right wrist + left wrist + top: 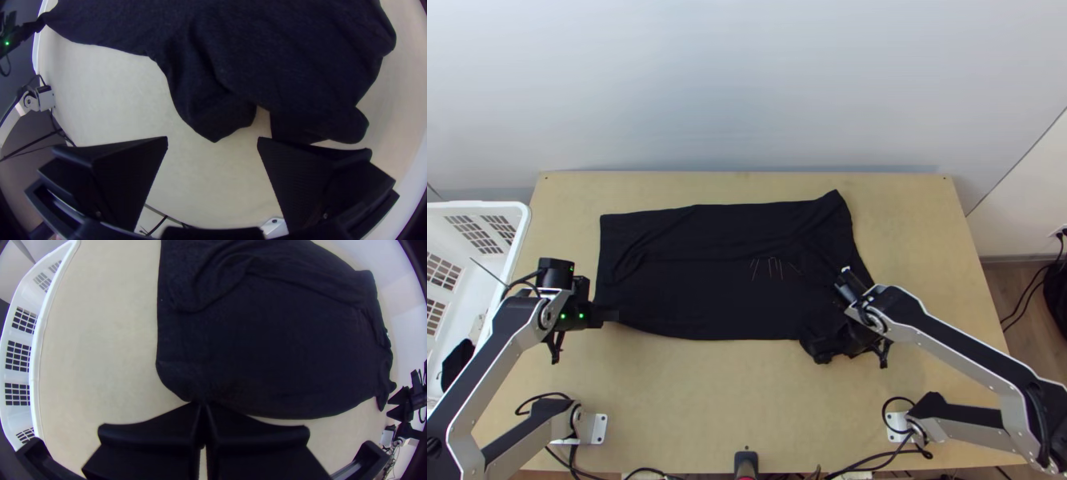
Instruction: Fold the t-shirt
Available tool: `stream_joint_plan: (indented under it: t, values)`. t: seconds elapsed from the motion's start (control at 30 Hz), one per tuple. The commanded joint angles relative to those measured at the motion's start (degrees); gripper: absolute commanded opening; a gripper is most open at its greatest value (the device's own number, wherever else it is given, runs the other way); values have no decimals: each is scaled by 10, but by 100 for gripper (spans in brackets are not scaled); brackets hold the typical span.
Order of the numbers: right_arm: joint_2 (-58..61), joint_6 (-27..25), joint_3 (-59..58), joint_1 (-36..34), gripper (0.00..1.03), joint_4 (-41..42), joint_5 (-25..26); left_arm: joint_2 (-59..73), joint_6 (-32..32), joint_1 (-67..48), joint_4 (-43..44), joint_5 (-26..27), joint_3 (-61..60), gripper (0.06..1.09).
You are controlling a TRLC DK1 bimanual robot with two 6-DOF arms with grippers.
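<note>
Namely: left gripper (202, 405), fingers closed on black t-shirt (271, 342) edge; right gripper (213, 141), fingers wide, empty, best centred on cloth before pinching.

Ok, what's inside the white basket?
The white basket holds a dark item, possibly cloth. The left arm covers part of the inside; what lies beneath it can't be seen.

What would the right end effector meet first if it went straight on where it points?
Likely the black t-shirt, its bunched edge ahead of the open right end effector, though height above the cloth is hard to judge.
</note>
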Motion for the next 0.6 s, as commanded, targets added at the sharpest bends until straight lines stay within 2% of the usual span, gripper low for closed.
stream_joint_plan:
  t: [0.0,0.1,0.17,0.2,0.27,0.4,0.57]
  values:
    - [38,6,-22,14,77,55,-5,-2,-1,9,-1,1,23,9]
    - [38,7,-25,9,54,71,-4,1,-1,14,-1,1,26,10]
    - [37,9,-27,2,50,74,-4,1,0,19,-1,1,27,10]
    - [36,8,-28,-2,39,77,-4,2,1,20,-1,1,27,9]
    - [29,1,-28,-9,10,93,-4,2,1,21,0,1,27,10]
    - [10,2,-23,-31,3,97,-5,4,2,26,0,1,29,10]
    - [-33,5,5,-67,3,96,-4,4,8,48,0,1,43,10]
